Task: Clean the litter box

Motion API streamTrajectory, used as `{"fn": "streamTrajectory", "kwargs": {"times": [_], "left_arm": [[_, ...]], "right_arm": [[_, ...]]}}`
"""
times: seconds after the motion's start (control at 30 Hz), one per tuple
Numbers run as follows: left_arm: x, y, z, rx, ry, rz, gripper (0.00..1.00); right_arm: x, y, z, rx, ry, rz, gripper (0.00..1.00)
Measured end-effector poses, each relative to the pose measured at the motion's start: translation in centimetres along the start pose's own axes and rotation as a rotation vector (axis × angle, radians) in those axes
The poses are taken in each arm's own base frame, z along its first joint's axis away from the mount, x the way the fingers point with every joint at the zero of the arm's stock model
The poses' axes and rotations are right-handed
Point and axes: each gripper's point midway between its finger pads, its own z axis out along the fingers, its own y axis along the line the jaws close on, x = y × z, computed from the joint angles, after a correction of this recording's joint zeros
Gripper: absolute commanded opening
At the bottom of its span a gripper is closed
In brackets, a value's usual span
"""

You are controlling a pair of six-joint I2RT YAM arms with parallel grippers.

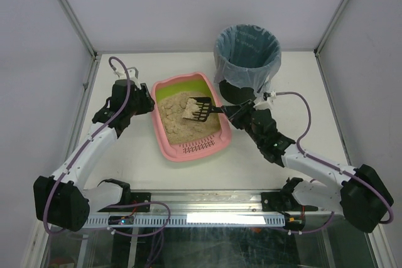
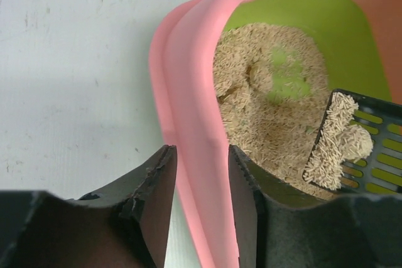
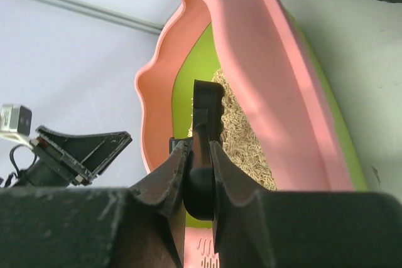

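The pink litter box with a lime-green inner wall and beige litter lies mid-table, slotted ledge toward me. My left gripper is partly open over its left rim, one finger outside and one inside; its point in the left wrist view falls on the rim. My right gripper is shut on the handle of the small black slotted scoop. The scoop is held level above the litter, with a heap of litter on it. In the right wrist view, the handle sits between my fingers, and the box rim lies beyond.
A round black bin lined with a blue bag stands at the back right, just behind the litter box and close to my right gripper. White walls enclose the table at the back and on both sides.
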Motion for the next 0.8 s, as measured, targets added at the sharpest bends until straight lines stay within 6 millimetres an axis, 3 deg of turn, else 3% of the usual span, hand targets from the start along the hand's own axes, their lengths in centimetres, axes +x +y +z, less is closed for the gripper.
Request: {"fn": "streamTrajectory", "kwargs": {"times": [0.13, 0.37, 0.8], "left_arm": [[-1.5, -0.7, -1.2, 0.039, -0.069, -0.01, 0.48], [-2.8, -1.2, -2.5, 0.071, -0.141, -0.023, 0.52], [-3.0, -0.9, -2.6, 0.071, -0.157, -0.045, 0.54]], "right_arm": [[-0.5, -1.4, -0.4, -0.015, -0.03, 0.066, 0.0], [-1.3, -0.8, -1.1, -0.085, -0.053, 0.145, 0.0], [-2.1, -0.4, 0.0, -0.14, -0.011, 0.241, 0.0]]}}
